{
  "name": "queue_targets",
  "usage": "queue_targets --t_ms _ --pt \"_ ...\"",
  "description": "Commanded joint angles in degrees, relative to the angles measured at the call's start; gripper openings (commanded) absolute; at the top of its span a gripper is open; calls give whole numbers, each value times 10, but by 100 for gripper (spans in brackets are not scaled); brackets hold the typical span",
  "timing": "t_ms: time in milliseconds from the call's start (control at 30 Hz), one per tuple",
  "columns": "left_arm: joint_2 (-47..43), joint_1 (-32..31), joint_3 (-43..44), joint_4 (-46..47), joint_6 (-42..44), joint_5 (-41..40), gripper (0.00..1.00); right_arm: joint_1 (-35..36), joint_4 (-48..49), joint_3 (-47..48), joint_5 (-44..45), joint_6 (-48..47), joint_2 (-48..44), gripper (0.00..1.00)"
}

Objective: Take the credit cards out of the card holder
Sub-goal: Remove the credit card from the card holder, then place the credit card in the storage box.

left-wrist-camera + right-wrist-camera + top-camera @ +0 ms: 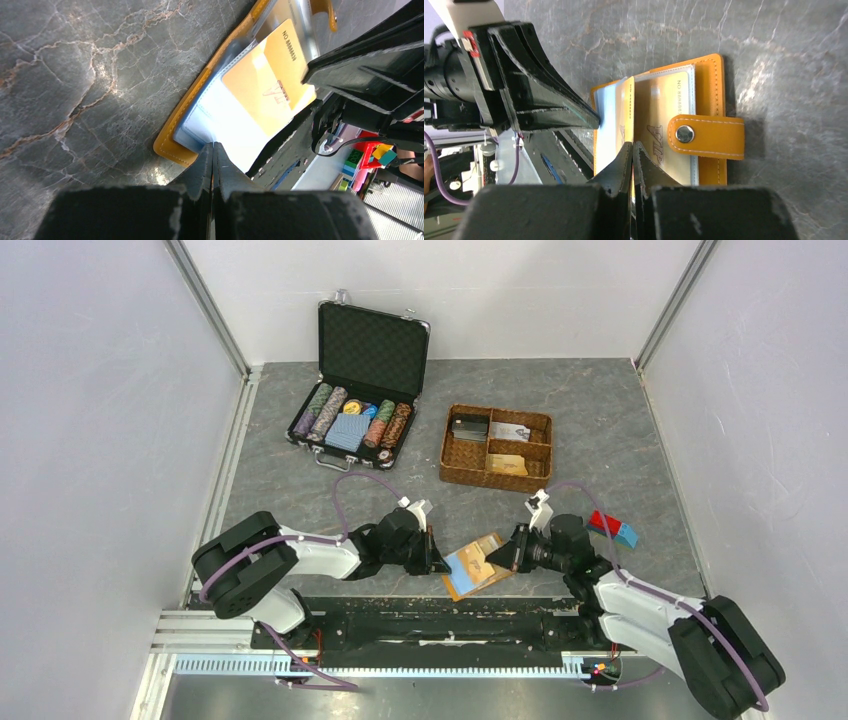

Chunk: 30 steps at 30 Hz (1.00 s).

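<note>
The card holder (478, 566) lies open on the grey table between my two grippers. My left gripper (435, 552) is shut on a pale blue plastic sleeve of the holder (220, 112) at its near edge. My right gripper (632, 147) is shut on an orange-yellow credit card (626, 112) that stands edge-on, partly out of its sleeve. The same card (270, 85) shows face-on in the left wrist view. A second pale gold card (666, 107) sits in a sleeve under the holder's snap strap (706, 136).
A black case (360, 390) with poker chips and a blue deck stands open at the back. A brown woven divided basket (497, 445) holding cards sits at the back right. A red-and-blue block (612, 528) lies right of my right gripper.
</note>
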Motion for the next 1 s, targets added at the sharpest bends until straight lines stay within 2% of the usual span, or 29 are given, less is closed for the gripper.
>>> queue_targets --t_ms 0,300,433,567,700,833,967 --pt "13 5 5 -86 29 -42 3 -19 -47 59 11 -48 -22 0" --pt "6 11 24 -100 34 -33 6 -72 -101 107 -18 -89 -17 0" --pt "-17 13 38 -120 36 -29 15 -82 -123 128 -30 -106 -17 0" --pt "-51 17 66 -151 45 -26 36 -86 -125 141 -61 -108 -12 0" --pt "-82 24 103 -194 68 -32 49 -87 -132 151 -73 -113 -17 0" --pt "-89 47 130 -210 110 -28 55 -87 -133 153 -83 -115 -17 0" --pt "-81 92 126 -142 145 37 58 -87 -106 145 -121 -98 -15 0"
